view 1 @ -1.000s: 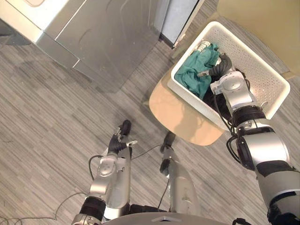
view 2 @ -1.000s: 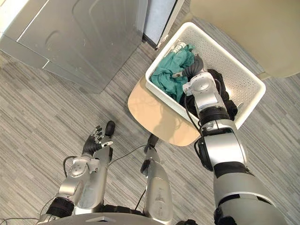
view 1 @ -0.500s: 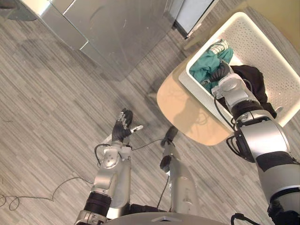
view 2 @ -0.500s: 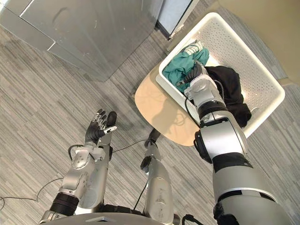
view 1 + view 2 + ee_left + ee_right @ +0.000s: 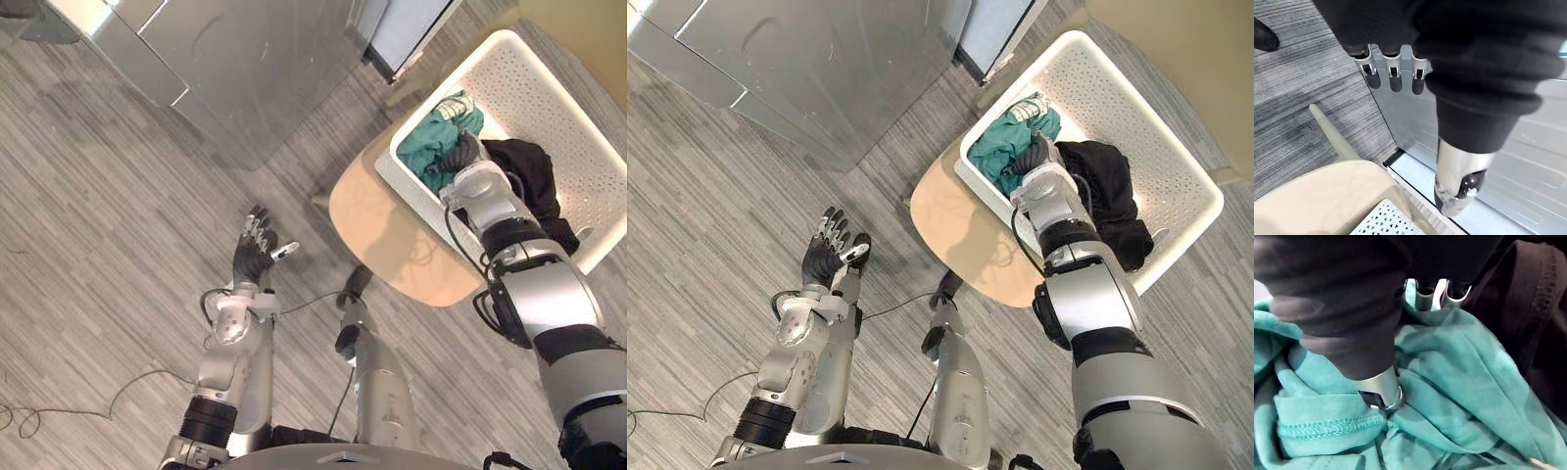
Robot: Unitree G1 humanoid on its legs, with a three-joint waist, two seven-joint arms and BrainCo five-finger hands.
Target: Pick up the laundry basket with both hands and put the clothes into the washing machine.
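In the near corner of the white laundry basket [image 5: 573,113]: right hand [image 5: 1378,389], thumb tip pressed into a gathered fold of the teal garment [image 5: 1464,367]. The other tips are sunk in the cloth, so whether the grip has closed cannot be told (the pleats running to the thumb suggest a pinch forming). The placement reads as a pick of the topmost piece.

Black garment [image 5: 529,181]: touching the teal one, deeper into the basket, beside the right forearm. The hand is not seen to touch it.

Basket: stands on a tan seat [image 5: 387,220] (stool or small table, hard to say), probably to bring the clothes up to arm height. No hand is on its rim, so the two-handed lift is not under way. The work in hand looks like taking clothes out singly.

Left hand [image 5: 255,257]: raised over the grey plank floor [image 5: 88,255], well apart from the basket. Fingers [image 5: 1396,81] are straight and spread, thumb out, nothing held. It is likely kept free as a counterweight or ready to help.

Washing machine [image 5: 245,69]: silver-grey, beyond the seat and near the basket's far corner, which keeps the carry short. Its opening cannot be made out.

Status: both garments lie in the basket, none carried across yet.
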